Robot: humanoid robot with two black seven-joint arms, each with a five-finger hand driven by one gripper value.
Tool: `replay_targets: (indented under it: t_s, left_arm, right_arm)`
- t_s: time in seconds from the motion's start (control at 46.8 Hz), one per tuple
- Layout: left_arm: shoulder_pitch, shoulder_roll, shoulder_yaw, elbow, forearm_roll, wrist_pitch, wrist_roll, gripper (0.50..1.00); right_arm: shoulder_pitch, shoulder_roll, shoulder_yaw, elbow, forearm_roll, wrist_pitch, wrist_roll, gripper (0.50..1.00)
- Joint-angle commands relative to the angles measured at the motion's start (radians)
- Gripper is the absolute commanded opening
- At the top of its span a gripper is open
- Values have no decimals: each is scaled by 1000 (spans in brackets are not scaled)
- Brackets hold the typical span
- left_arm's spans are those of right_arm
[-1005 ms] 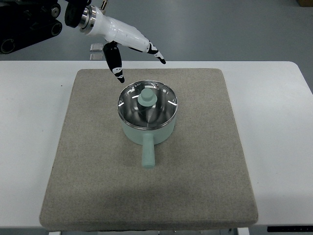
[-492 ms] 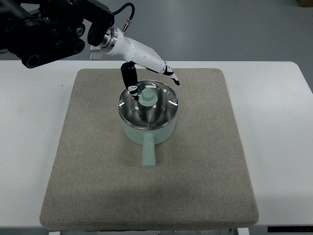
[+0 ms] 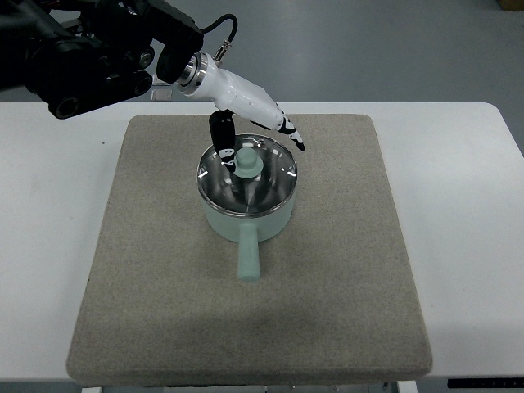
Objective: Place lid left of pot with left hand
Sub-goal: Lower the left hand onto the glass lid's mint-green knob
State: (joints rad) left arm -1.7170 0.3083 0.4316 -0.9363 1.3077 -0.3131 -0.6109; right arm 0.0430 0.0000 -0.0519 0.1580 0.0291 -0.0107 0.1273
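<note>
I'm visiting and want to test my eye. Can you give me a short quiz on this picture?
1. True or false: the lid is still on the pot.
2. Which colour is the knob: A red, B pale green, C black?
3. What does the pot stand on?

Key: 1 true. 2 B. 3 A grey mat on a white table; the left hand is above the lid, open.

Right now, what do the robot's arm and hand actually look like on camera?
Only the left arm shows: a bulky black forearm with round joint housings, a black cable looping near a silver metal wrist ring. The left hand has a glossy white shell with black fingers carrying small white markings.
</note>
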Motion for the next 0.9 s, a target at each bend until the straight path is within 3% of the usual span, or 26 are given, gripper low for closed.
replay_targets:
  t_s: [0.0,0.257,0.513,0.877]
  left_arm:
    - [2,0,1,-1,5,-1,0,973]
    - [-13,-5,3,1,10,-32,0,973]
    - [-62,-5,1,1,8,-167,0,975]
    - [-64,-5,4,7,70,-190,0,977]
  right_arm:
    - [0,0,0,0,0,0,0,924]
    - [0,0,0,0,0,0,0,924]
    - [0,0,0,0,0,0,0,924]
    - [0,0,0,0,0,0,0,924]
